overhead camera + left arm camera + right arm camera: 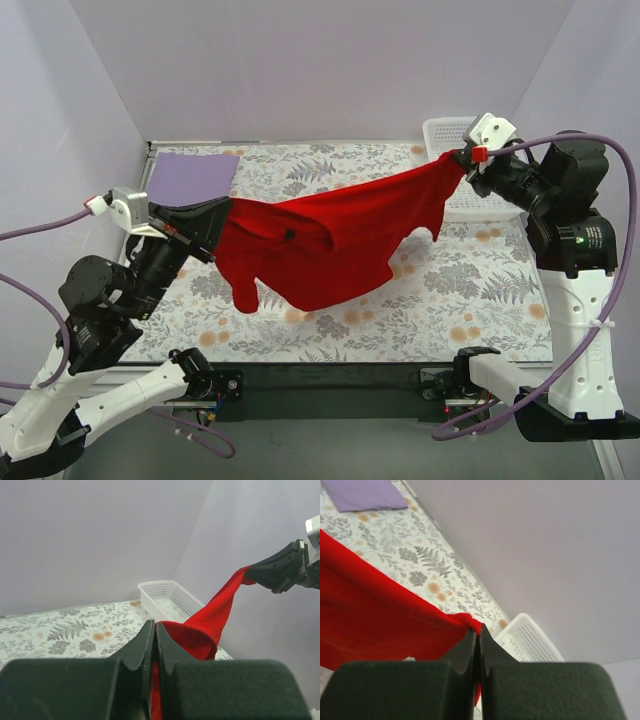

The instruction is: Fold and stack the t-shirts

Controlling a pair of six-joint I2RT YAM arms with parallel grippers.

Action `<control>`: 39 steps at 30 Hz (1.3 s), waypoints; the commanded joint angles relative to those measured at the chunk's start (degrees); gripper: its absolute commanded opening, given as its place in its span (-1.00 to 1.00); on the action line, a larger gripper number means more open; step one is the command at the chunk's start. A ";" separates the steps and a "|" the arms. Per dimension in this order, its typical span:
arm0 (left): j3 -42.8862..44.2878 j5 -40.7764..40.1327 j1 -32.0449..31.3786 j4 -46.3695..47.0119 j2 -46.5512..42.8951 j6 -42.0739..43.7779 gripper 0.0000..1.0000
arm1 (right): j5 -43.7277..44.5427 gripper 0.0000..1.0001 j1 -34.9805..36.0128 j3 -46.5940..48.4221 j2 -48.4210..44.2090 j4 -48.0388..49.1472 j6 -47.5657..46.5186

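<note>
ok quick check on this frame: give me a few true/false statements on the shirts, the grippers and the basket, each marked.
1. The left gripper and the right gripper are both shut on the red t-shirt. True.
2. The red t-shirt lies flat on the table. False: it hangs stretched between the two grippers, above the table.
3. The lavender t-shirt lies as a flat rectangle at the table's far left corner. True.
4. The white basket stands at the far left. False: it is at the far right corner, by the right gripper.
</note>
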 commanded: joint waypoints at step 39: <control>-19.60 3.34 4.12 -4.24 1.31 -25.86 -1.00 | -21.77 -0.97 -2.54 -17.85 -10.44 -10.53 1.78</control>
